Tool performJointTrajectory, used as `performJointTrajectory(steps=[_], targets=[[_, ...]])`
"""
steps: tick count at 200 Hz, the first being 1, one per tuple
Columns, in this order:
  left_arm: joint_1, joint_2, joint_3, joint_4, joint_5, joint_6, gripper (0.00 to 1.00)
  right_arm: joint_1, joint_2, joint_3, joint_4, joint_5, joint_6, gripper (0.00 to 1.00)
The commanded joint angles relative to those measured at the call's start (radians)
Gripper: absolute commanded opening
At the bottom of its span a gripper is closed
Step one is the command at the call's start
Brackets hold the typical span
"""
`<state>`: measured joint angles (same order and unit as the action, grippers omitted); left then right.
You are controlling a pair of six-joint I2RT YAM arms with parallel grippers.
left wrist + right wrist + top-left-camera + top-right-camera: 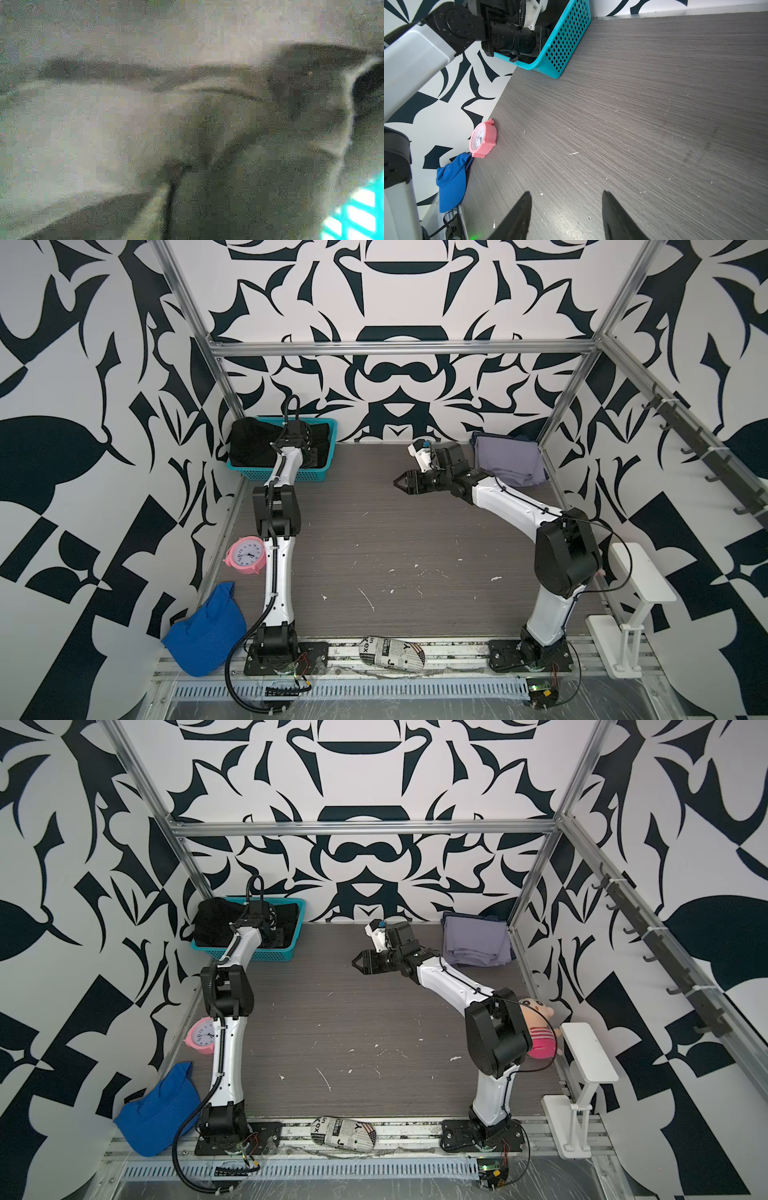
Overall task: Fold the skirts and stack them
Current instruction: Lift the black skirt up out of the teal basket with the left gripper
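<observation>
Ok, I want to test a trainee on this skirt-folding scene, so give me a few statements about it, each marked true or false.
1. The black skirt lies in the teal basket. True.
2. The right gripper holds the lavender skirt. False: its fingers stand apart over the bare table with nothing between them. The lavender skirt lies in the far right corner.
3. The left gripper reaches down into the teal basket. True.
4. The pink alarm clock stands in the middle of the table. False: it stands at the table's left edge.
</observation>
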<state>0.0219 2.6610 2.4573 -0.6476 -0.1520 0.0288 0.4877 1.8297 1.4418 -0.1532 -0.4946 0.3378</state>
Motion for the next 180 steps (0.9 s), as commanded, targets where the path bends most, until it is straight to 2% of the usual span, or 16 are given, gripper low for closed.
performJointTrajectory(steps=[1,52,135,180], targets=[[0.010,0.001,-0.006,-0.001,-0.034,0.007,0.21,0.013,0.002,0.053,0.003,-0.012,0.003,0.57],[0.010,-0.118,-0.012,0.038,-0.077,0.023,0.00,0.015,-0.009,0.052,-0.002,-0.006,0.001,0.57],[0.008,-0.400,-0.081,0.092,-0.067,-0.010,0.00,0.014,-0.033,0.038,0.011,-0.012,-0.001,0.57],[-0.006,-0.578,-0.112,0.106,-0.012,-0.044,0.00,0.015,-0.033,0.025,0.024,-0.032,0.004,0.57]])
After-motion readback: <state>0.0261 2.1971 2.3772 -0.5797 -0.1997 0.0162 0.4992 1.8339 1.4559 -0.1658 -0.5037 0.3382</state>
